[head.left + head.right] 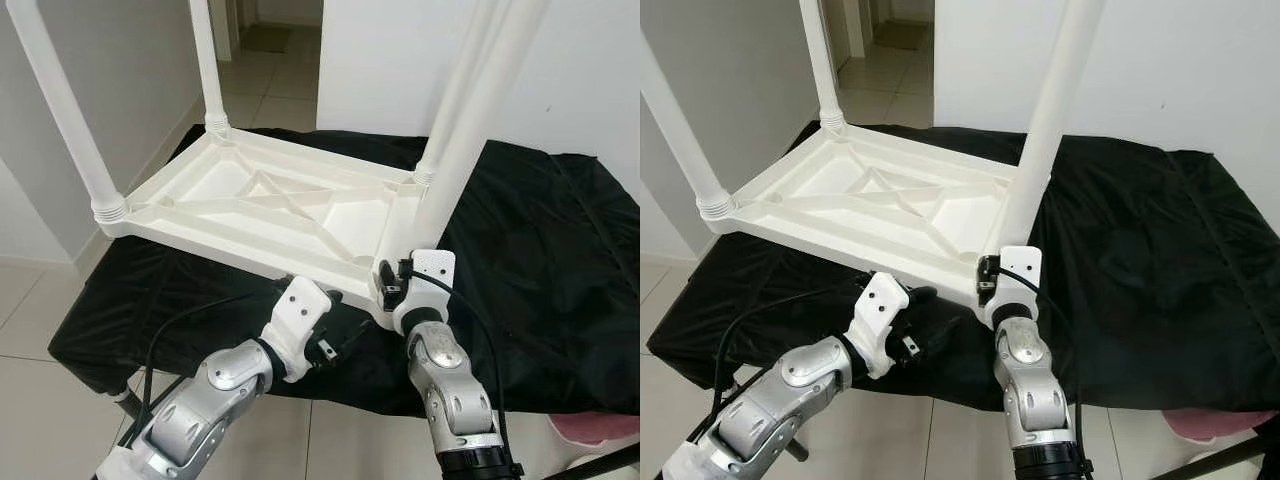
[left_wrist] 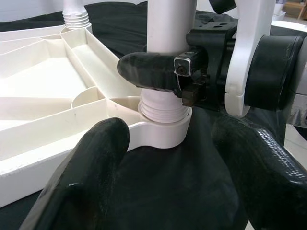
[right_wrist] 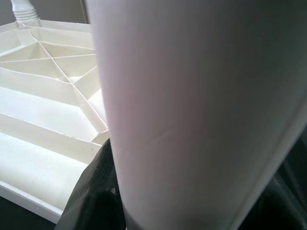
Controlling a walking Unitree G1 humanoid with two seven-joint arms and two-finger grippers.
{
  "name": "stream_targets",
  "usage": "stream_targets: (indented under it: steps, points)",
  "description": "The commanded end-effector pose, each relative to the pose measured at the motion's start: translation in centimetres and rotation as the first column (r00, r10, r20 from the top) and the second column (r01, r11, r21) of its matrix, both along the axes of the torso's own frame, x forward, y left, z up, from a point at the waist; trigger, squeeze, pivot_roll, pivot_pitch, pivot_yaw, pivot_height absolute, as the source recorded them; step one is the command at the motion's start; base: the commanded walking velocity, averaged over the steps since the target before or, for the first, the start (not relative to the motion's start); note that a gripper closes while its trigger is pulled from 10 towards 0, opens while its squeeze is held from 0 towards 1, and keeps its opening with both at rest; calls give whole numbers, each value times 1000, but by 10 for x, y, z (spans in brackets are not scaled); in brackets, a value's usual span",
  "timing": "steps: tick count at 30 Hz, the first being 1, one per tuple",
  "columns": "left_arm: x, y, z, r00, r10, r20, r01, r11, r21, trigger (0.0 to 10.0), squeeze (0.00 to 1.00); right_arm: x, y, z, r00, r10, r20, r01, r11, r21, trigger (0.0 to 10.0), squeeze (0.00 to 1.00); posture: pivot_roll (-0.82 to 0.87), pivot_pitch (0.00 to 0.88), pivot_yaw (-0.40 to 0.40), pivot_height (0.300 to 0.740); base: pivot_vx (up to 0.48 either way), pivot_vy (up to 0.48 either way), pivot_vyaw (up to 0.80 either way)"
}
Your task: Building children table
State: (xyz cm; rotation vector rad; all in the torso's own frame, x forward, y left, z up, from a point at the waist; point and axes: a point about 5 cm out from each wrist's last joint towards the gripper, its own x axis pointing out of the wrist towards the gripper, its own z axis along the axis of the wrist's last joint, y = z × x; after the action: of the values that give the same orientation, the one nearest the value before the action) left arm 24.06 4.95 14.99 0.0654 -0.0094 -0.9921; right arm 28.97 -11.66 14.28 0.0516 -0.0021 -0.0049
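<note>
I'm seeing the ribbed white plastic tabletop [image 1: 270, 205] lying upside down on black cloth [image 1: 540, 240], four round legs [image 1: 60, 100] standing, right gripper [image 2: 158, 72] clamping the near corner leg [image 1: 1040, 140], left gripper [image 2: 168, 158] hovering spread beside it.

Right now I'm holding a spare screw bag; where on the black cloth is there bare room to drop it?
The widest bare patch is the cloth right of the tabletop, out to the wall. A narrow bare strip runs along the cloth's left front edge. The near corner is crowded: right gripper shut on the leg, left gripper open beside it.
</note>
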Motion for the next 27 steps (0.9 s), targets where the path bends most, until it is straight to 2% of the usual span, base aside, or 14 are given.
stream_targets:
  steps: [1,12,14,15,16,17,18,19,22,23,26,27]
  points:
    - [-3,-3,-1,995,-98,-6,98,995,7,10000,0,-2,5,1,1000,13,2,-13,999,40,10000,1000,-19,3,-25,740,0,0,0]
    - [-3,-4,-2,995,-95,-8,95,995,4,10000,0,2,-9,8,997,60,43,-61,998,17,10000,1000,-24,7,-29,740,0,0,0]
    - [-5,-5,-2,995,-98,-12,98,995,4,10000,0,2,-15,9,989,139,54,-139,990,7,10000,1000,-25,8,-27,740,0,0,0]
    - [-6,-4,-3,995,-100,-12,100,995,8,10000,0,2,-18,10,983,173,61,-173,985,-10,10000,871,-23,9,-25,740,0,0,0]
    - [-6,-4,-3,995,-100,-12,100,995,8,10000,0,2,-18,10,983,173,61,-173,985,-10,10000,871,-23,9,-25,740,0,0,0]
    - [-6,-4,-3,995,-100,-12,100,995,10,10000,0,2,-19,10,979,193,64,-192,981,-21,10000,455,-23,9,-25,740,0,0,0]
    - [-6,-4,-3,995,-100,-12,100,995,10,10000,0,2,-19,10,979,193,64,-192,981,-21,10000,455,-23,9,-25,740,0,0,0]
    - [-5,-3,-3,995,-100,-11,100,995,12,10000,0,2,-23,9,971,231,64,-229,973,-40,10000,0,-22,8,-21,740,0,0,0]
    - [-4,-3,-3,995,-99,-11,99,995,14,10000,0,3,-28,8,955,290,65,-287,957,-48,10000,0,-25,7,-18,740,0,0,0]
    - [-3,-3,-3,995,-100,-10,100,995,16,10000,0,5,-34,5,910,411,47,-406,910,-85,10000,0,-27,5,-14,740,0,0,0]
    - [-3,-3,-2,995,-101,-9,101,995,16,10000,0,6,-36,5,891,453,37,-448,889,-95,10000,0,-27,5,-14,740,0,0,0]
    - [-3,-3,-2,995,-104,-8,104,994,17,10000,0,8,-38,6,863,504,30,-497,858,-132,10000,0,-32,1,-9,740,0,0,0]
